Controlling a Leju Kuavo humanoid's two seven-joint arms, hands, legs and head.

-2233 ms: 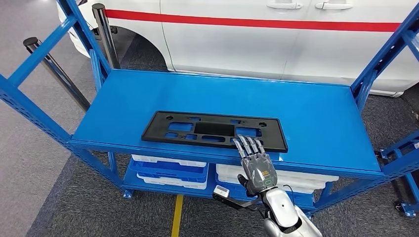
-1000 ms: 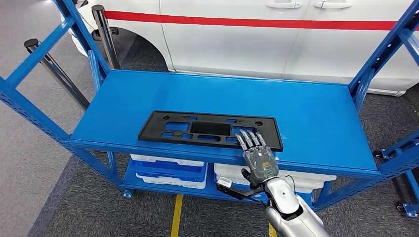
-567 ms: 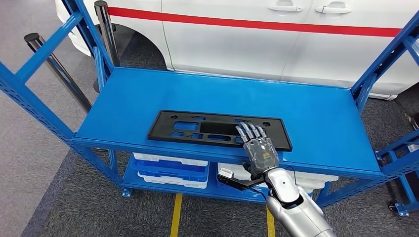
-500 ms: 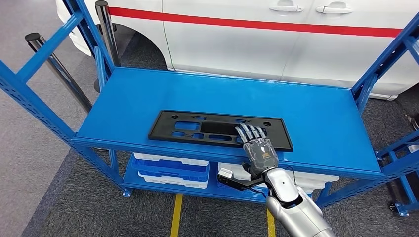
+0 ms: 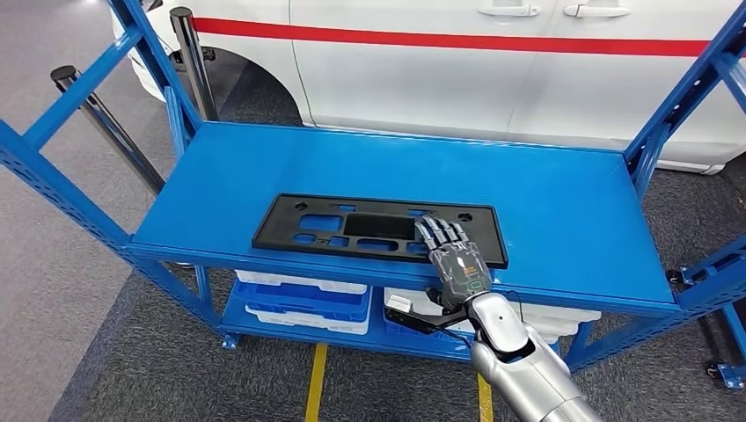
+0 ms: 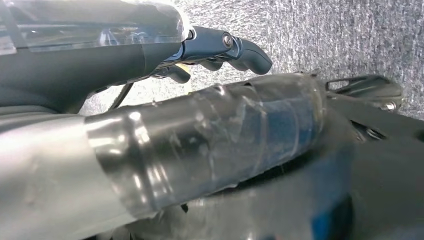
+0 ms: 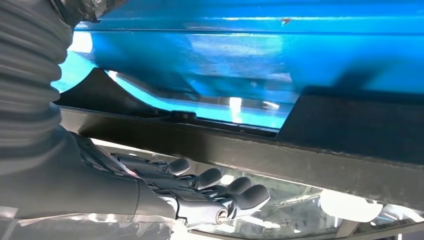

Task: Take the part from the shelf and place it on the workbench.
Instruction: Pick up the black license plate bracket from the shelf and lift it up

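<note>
A flat black plastic part point(image 5: 352, 229) with several cutouts lies near the front edge of the blue shelf point(image 5: 545, 193). My right hand point(image 5: 453, 255) reaches over the shelf edge and rests flat on the part's right end, fingers straight and slightly apart, gripping nothing. In the right wrist view the hand's dark fingers point(image 7: 220, 192) lie stretched out along the part's black edge point(image 7: 345, 130), with the blue shelf top point(image 7: 225, 55) beyond. My left hand point(image 6: 220, 47) is in the left wrist view over grey carpet, its fingers loosely extended and holding nothing.
A white car with a red stripe point(image 5: 493, 79) stands right behind the shelf. Blue uprights point(image 5: 79, 70) frame both ends. White and blue bins point(image 5: 299, 299) sit on the lower level. Two black posts point(image 5: 189, 53) stand at the left; a yellow floor line point(image 5: 314, 387) runs below.
My right hand has slid forward from the part's near edge to lie further across its right end. The picture as a whole shifted slightly; the part stays on the shelf.
</note>
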